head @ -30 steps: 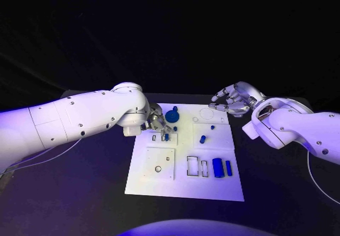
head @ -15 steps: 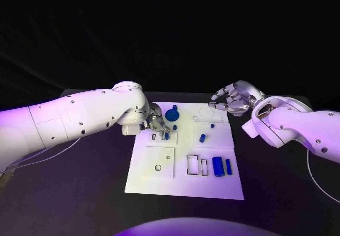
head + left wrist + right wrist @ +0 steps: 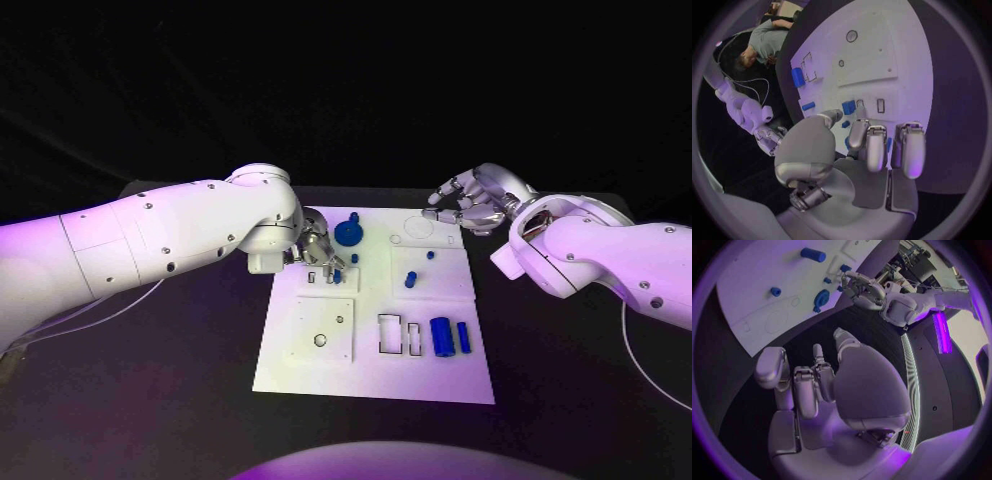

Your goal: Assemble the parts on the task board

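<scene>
The board lay flat on the desk, its blue parts scattered across it. Our left robot hand hung over the board's far left section, fingers curled down beside a small blue piece next to a slot; whether it pinched anything we could not tell. Our right robot hand hovered off the board's far right corner, fingers loosely spread, holding nothing. We judged the seating needed a straight, slow press, part squared to its slot. The desk was black, the room dark.
</scene>
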